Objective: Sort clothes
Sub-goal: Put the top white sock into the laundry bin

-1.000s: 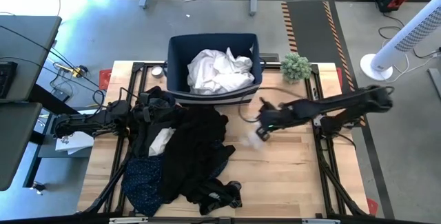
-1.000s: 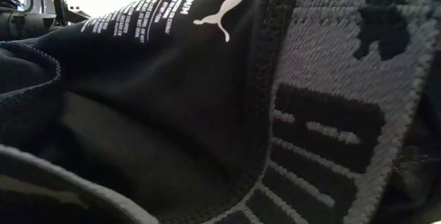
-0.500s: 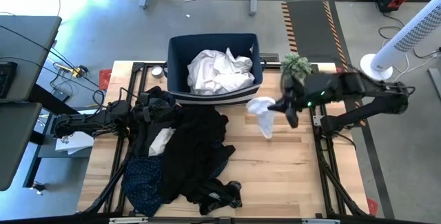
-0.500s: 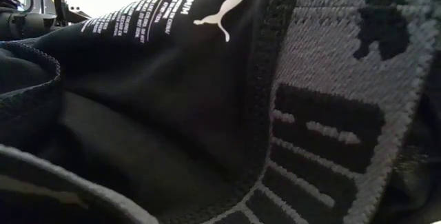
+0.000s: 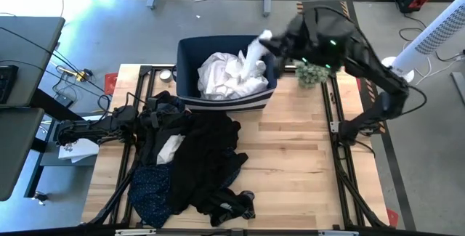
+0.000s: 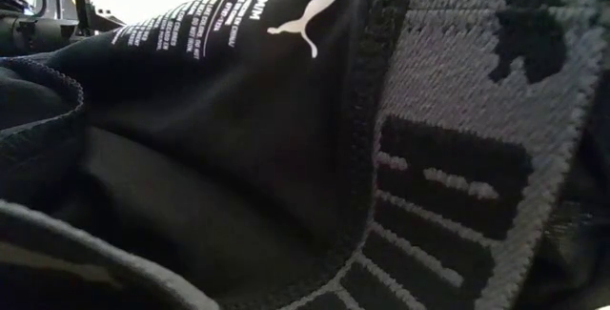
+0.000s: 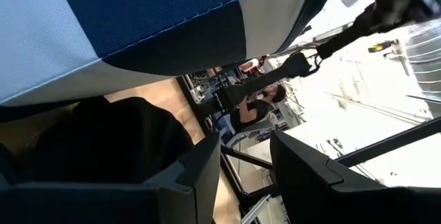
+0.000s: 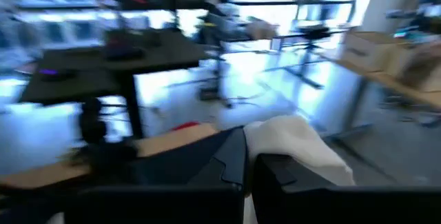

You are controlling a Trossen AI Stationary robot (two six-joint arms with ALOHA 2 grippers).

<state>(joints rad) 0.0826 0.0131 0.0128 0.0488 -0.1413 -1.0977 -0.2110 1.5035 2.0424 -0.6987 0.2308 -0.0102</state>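
My right gripper [image 5: 263,41] is up over the far right corner of the navy bin [image 5: 186,69], shut on a white garment [image 5: 254,56]. Several white clothes [image 5: 221,78] lie in the bin. A pile of black clothes [image 5: 207,156] lies on the table's left half, with a white piece [image 5: 171,147] in it and a dark navy speckled garment [image 5: 149,192] at its near left. My left gripper [image 7: 244,176] is open, low at the table's left beside the pile and the bin [image 7: 138,17]. A black garment [image 6: 238,157] fills the low view. My right gripper pinches the white garment at its upper end [image 8: 275,138] between its two fingers. The garment bulges out past the fingertips [image 8: 289,176]. Its lower part [image 5: 252,63] hangs slack, lifted clear of the table, over the white clothes in the bin.
A small green plant [image 5: 312,72] stands at the table's far right, next to the bin. The right half of the wooden table [image 5: 305,163] is bare. A white fan [image 5: 425,43] stands on the floor beyond the table's right edge.
My right gripper has risen from the table's right middle and gone toward the far edge, to above the bin. The white garment went with it: first on the table, then lifted clear and hanging, now over the bin's right side.
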